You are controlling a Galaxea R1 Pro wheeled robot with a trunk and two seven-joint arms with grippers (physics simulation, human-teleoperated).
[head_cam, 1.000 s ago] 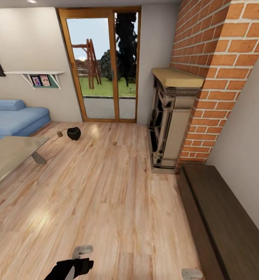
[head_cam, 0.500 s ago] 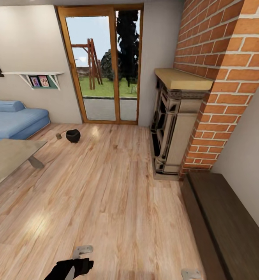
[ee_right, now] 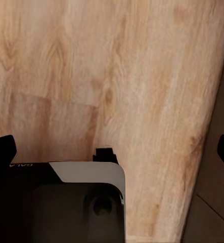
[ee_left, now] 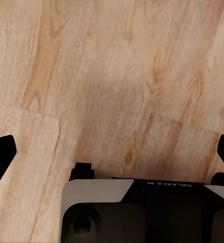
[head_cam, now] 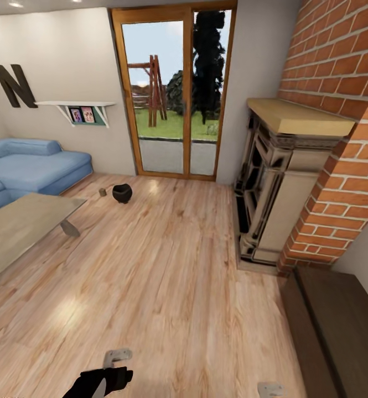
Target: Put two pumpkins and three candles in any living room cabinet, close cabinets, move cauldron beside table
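The black cauldron (head_cam: pixel 122 193) sits on the wooden floor in front of the glass door, about a metre from the far corner of the glossy low table (head_cam: pixel 17 224). A small stubby candle (head_cam: pixel 102 192) stands just left of the cauldron. The dark brown cabinet (head_cam: pixel 338 326) runs along the right wall, its fronts flush. The pumpkins are out of view. My left gripper (ee_left: pixel 113 154) and right gripper (ee_right: pixel 114 152) both hang open over bare floorboards, holding nothing. My left arm (head_cam: pixel 100 381) shows at the lower edge of the head view.
A blue sofa (head_cam: pixel 34 168) stands behind the table at the left. A beige fireplace (head_cam: pixel 278 182) juts out from the brick chimney (head_cam: pixel 344 110) at the right. Open floor (head_cam: pixel 167 265) lies between table, cauldron and cabinet.
The camera has turned left: door, fireplace and cabinet have slid right in the picture, and the letter N on the wall has come into view. Cauldron and arms keep their places.
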